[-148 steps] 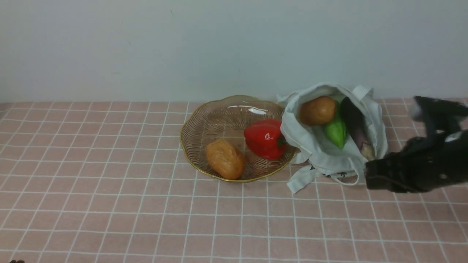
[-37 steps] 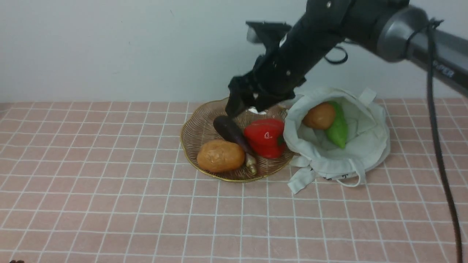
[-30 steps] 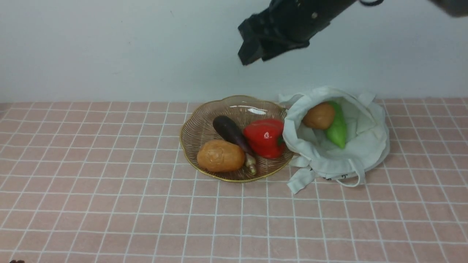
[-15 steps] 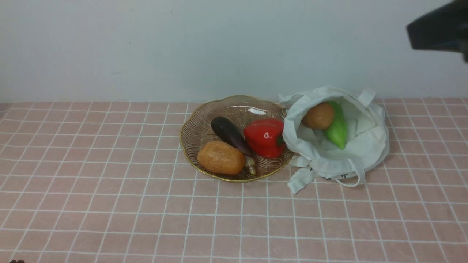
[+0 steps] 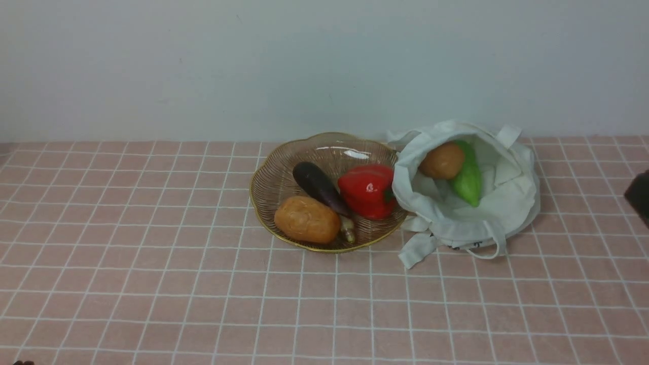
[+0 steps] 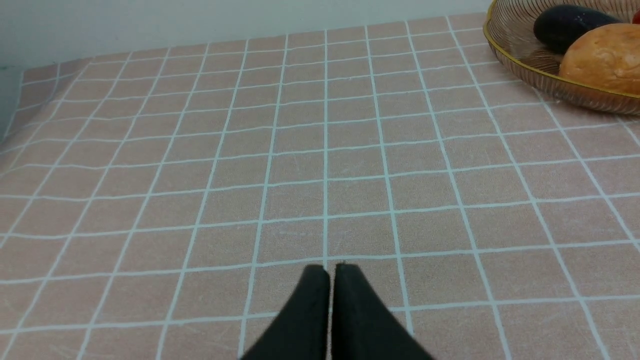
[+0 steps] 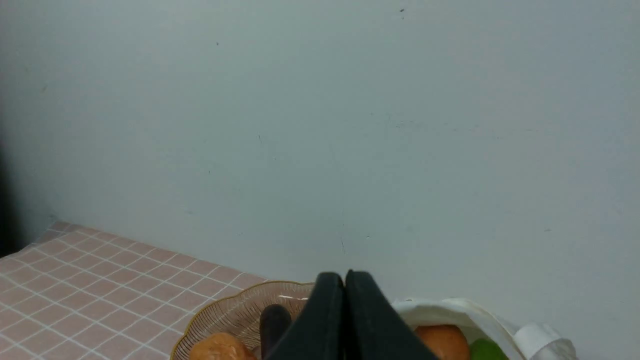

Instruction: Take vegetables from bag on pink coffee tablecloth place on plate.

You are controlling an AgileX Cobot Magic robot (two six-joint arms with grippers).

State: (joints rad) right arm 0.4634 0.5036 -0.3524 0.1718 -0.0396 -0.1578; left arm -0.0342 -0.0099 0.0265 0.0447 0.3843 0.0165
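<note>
The gold wire plate (image 5: 271, 182) on the pink grid tablecloth (image 5: 152, 284) holds a brown potato (image 5: 307, 219), a dark purple eggplant (image 5: 319, 187) and a red bell pepper (image 5: 366, 190). The off-white bag (image 5: 471, 218) lies open beside it with a second potato (image 5: 442, 160) and a green pepper (image 5: 469, 177) inside. My right gripper (image 7: 344, 274) is shut and empty, raised to the right of the bag; only a dark bit of its arm (image 5: 641, 196) shows at the front view's right edge. My left gripper (image 6: 330, 267) is shut and empty, low over bare cloth, left of the plate (image 6: 530, 65).
A plain pale wall (image 5: 203, 66) runs behind the table. The bag's strap handles (image 5: 418, 251) trail onto the cloth in front of it. The cloth's left edge (image 6: 12, 115) shows in the left wrist view.
The eggplant went from the bag to the plate. My right arm let it go, rose above the plate, then swung right to the front view's right edge.
</note>
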